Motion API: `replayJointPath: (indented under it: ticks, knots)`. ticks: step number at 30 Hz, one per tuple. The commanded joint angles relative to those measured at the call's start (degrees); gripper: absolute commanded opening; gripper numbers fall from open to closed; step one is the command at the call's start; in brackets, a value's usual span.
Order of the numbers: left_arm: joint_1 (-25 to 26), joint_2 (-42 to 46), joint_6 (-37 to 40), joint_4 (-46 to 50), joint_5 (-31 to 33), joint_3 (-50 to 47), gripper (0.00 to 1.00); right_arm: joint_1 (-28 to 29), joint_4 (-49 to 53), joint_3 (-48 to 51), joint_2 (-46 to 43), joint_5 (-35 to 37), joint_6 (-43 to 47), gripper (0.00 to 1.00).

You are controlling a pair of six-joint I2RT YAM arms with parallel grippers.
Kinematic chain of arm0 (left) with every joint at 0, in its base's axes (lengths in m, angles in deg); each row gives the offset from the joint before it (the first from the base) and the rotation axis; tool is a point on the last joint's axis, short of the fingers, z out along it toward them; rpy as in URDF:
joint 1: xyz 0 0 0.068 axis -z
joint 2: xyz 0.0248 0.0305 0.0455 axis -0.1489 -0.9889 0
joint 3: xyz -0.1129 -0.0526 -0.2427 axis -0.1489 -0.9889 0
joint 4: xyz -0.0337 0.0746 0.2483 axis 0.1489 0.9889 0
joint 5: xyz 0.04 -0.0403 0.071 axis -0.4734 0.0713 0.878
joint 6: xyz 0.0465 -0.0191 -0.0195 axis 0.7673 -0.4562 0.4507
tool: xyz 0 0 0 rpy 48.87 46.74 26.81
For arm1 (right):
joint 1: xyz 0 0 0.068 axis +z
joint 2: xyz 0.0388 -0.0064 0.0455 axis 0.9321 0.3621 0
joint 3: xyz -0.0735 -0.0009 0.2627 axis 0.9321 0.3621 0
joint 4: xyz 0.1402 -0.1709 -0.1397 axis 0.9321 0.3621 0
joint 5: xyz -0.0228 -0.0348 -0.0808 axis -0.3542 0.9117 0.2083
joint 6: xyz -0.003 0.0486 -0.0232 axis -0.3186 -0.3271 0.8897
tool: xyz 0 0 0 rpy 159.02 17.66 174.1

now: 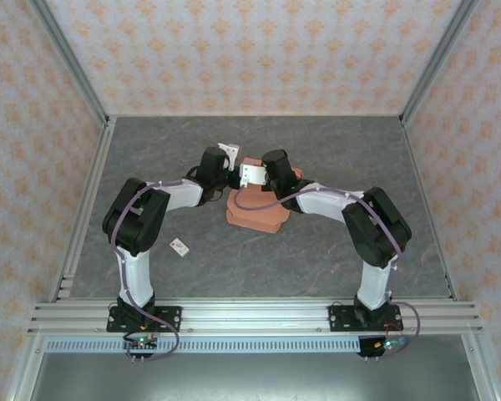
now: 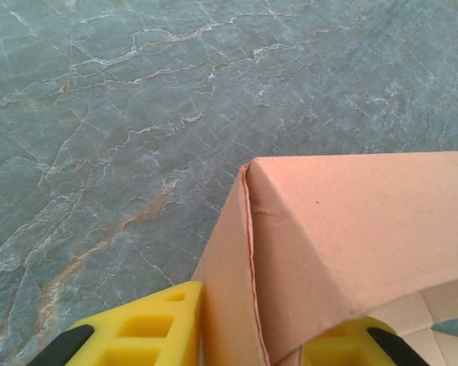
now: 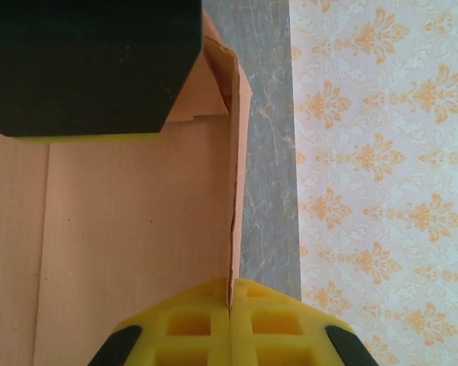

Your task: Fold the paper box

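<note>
Left end effector (image 2: 252, 333) pinches one raised wall of the box (image 1: 252, 215), and my right end effector (image 3: 230, 320) clamps another wall edge-on. I judge this holds the folds upright at the middle of the worktop (image 1: 317, 251).

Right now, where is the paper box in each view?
Top external: the paper box lies at the middle of the table.
Left wrist: it takes the right and lower part, one corner standing up.
Right wrist: left and middle, its edge running down into the right gripper.
Shared landmark: the grey marbled tabletop.
</note>
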Motion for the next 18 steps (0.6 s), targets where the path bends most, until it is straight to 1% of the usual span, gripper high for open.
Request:
replayJointPath:
  ticks: [1,3,7,12,18]
  knots:
    - [0.3,-0.1,-0.4,1.5,4.8,1.8,0.22,0.4,4.8,-0.5,-2.4,-4.0,-1.8,0.00]
    - [0.8,0.2,-0.6,2.1,7.1,1.6,0.21,0.5,5.8,-0.9,-2.8,-4.5,-2.8,0.00]
    - [2.0,0.6,-1.6,4.2,13.6,2.1,0.19,1.0,7.9,-1.7,-3.6,-5.6,-4.4,0.00]
    - [2.6,0.3,-5.0,4.0,17.2,1.9,0.18,1.5,9.6,-2.1,-3.9,-5.5,-4.8,0.00]
    - [4.1,0.7,-6.6,3.5,21.0,1.1,0.13,2.3,3.2,0.2,-2.4,0.2,-1.5,0.00]
